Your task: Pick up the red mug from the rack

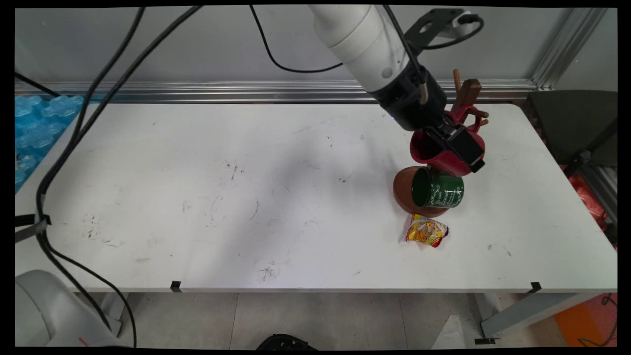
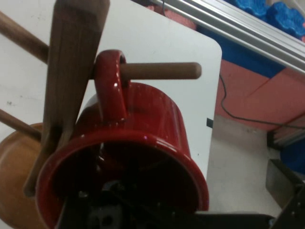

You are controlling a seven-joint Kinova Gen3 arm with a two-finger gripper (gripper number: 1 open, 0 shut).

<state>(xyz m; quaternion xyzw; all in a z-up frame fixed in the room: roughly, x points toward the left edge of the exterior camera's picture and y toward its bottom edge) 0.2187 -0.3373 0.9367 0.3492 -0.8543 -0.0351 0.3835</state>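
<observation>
Altogether, two mugs are being shown: a red mug (image 1: 434, 153) whose handle is being threaded on a peg of the wooden mug tree (image 1: 467, 96), and a green mug (image 1: 438, 188) hanging lower, with white script too small to be read. One snack packet (image 1: 427, 231) is lying just beside the tree's round base. The gripper (image 1: 456, 143) is being pressed against the red mug; it is fully open. Everything is being carried by a scuffed white table (image 1: 246, 197) against a grey wall.

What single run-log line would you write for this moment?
gripper: open against red mug | handle over peg of wooden mug tree | green mug hangs lower | snack packet on table
</observation>
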